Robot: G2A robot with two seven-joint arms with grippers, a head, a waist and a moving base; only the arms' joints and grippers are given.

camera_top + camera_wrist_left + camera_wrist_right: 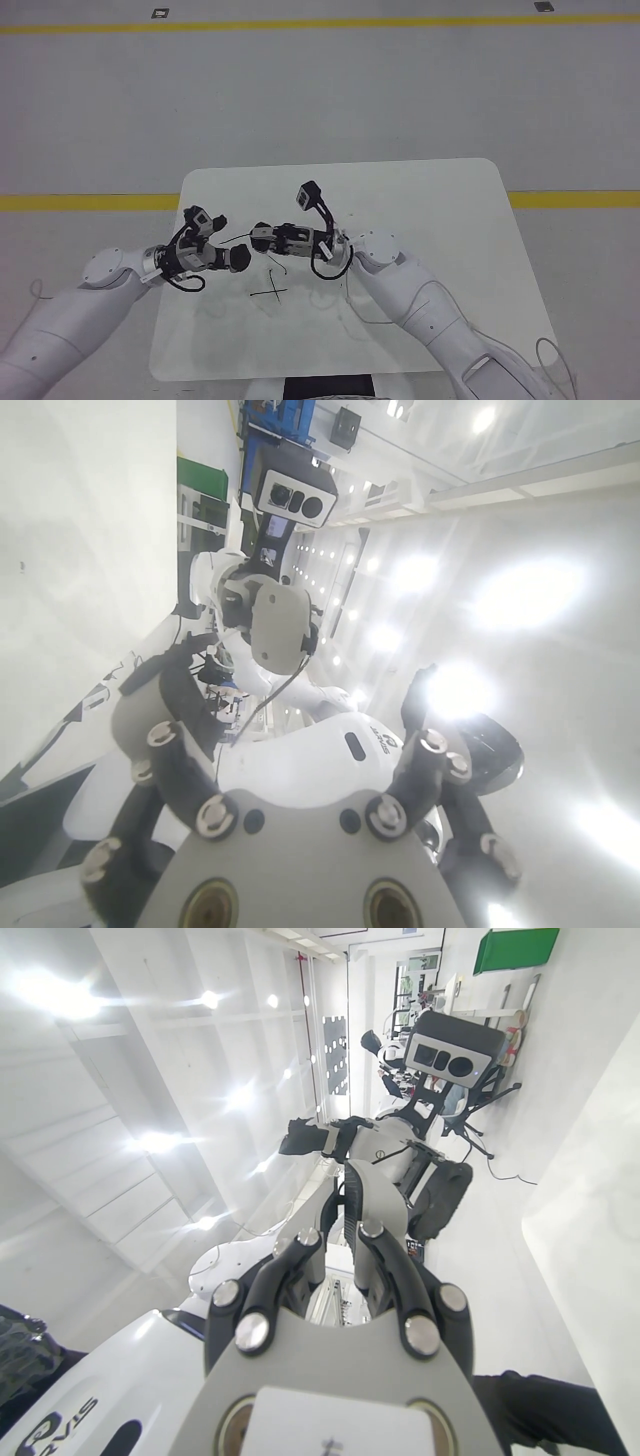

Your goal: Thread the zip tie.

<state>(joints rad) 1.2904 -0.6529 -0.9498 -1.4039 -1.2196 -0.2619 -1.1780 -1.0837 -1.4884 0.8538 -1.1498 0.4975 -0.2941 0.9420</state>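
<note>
From the top I saw both arms meeting above the white table (450, 200). The left gripper (240, 258) gaped wide, holding nothing. Through the left wrist, the right gripper (277, 630) pinched the black zip tie (270, 700), which trailed off it. Through the right wrist, its fingers (367, 1208) sat nearly together.
</note>
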